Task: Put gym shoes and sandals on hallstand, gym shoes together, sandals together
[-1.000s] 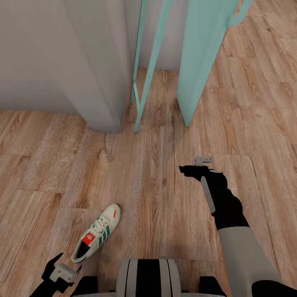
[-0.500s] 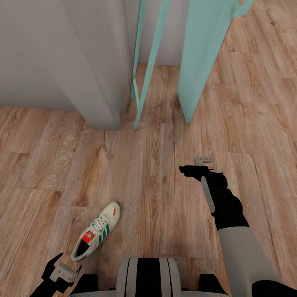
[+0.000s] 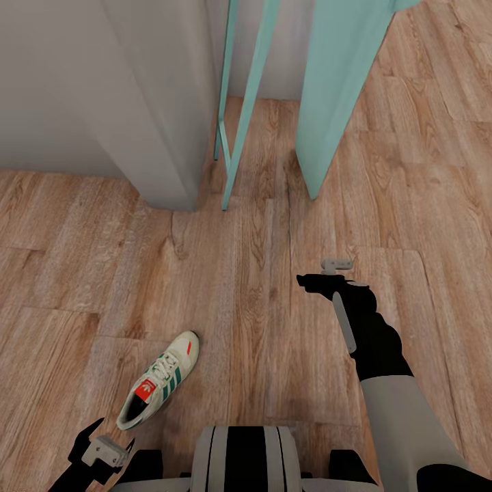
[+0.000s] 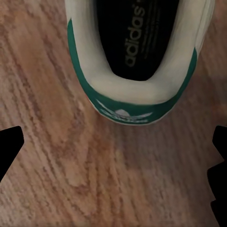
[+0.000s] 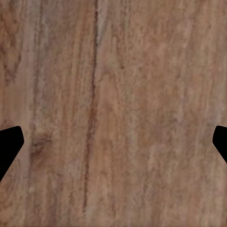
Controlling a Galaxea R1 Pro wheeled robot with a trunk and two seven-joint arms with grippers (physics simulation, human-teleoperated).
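**Only one gym shoe in sight, both grippers spread and holding nothing**

Low in the head view, a single cream-white gym shoe [image 3: 158,381] lies on its sole on the corridor floor [image 3: 273,225], toe angled up and to the right, heel toward the robot. Its green side stripes and red tongue label are plain to see. The left gripper [image 3: 102,447] hangs just beside the heel, slightly nearer the robot. In the left wrist view the shoe's heel [image 4: 130,90], with its green collar and printed insole, sits ahead of the gripper's [image 4: 113,175] two dark fingertips, which stand wide apart with bare planks between them.

The right gripper [image 3: 326,273] hovers over open floor, well apart from the shoe. Its wrist view shows wood grain [image 5: 113,113] between fingers spread wide.

Beyond, a pale grey wall corner [image 3: 157,102] meets the floor beside turquoise-framed furniture [image 3: 328,102].
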